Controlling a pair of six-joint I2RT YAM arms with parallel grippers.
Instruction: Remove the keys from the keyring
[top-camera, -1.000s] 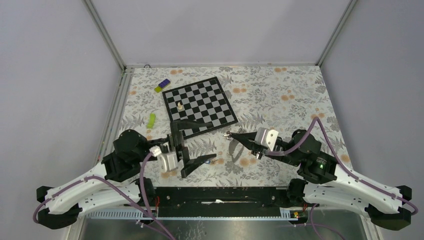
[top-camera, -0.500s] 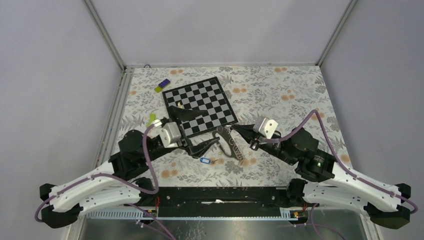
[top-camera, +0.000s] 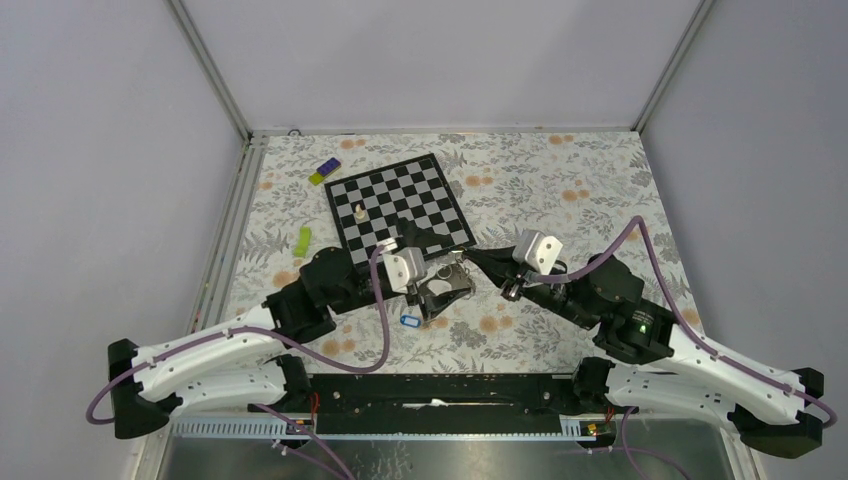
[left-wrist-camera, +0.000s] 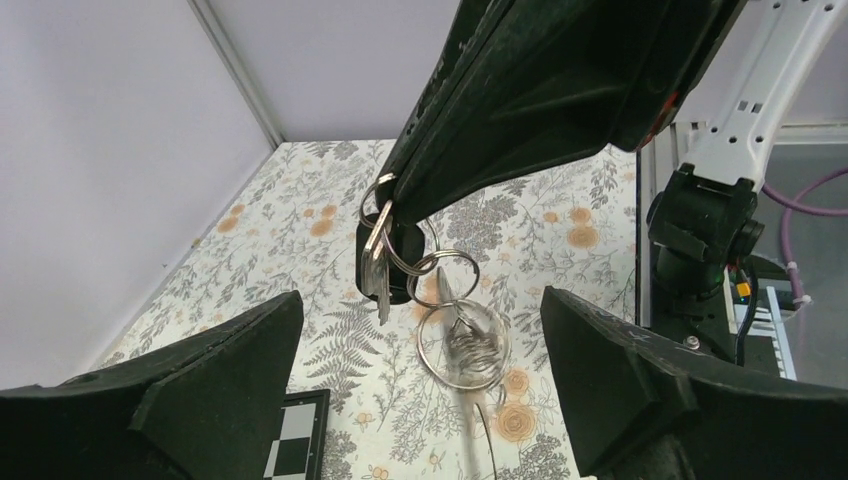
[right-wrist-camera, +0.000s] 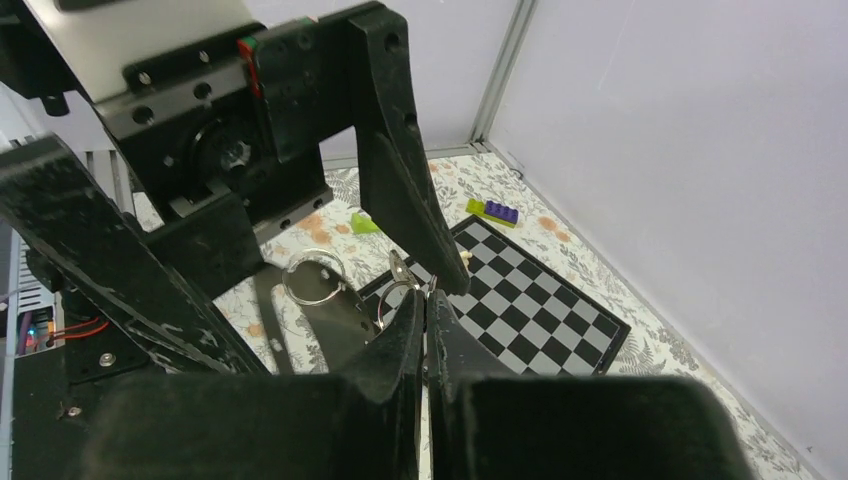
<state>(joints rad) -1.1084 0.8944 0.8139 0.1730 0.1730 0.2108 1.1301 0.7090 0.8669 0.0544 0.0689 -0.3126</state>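
From above, the left hand (top-camera: 437, 285) is wide open over the flowery bench (top-camera: 560, 200), just in front of the chessboard (top-camera: 400, 205). The right hand (top-camera: 468, 257) is pinched shut, and its tip pokes in between the left hand's fingers. A small blue tag (top-camera: 408, 321) lies on the bench just beside the left hand; I cannot tell if it is joined to anything. A white chess piece (top-camera: 359, 211) stands on the board. The left wrist camera shows the right hand's tip gripping the keyring (left-wrist-camera: 462, 342). The keys (left-wrist-camera: 375, 262) and shiny loops hang from it in the air, between the left hand's open fingers and not touching them. The right wrist camera shows its own fingers shut tight on the metal bunch, above the bench near the board's edge.
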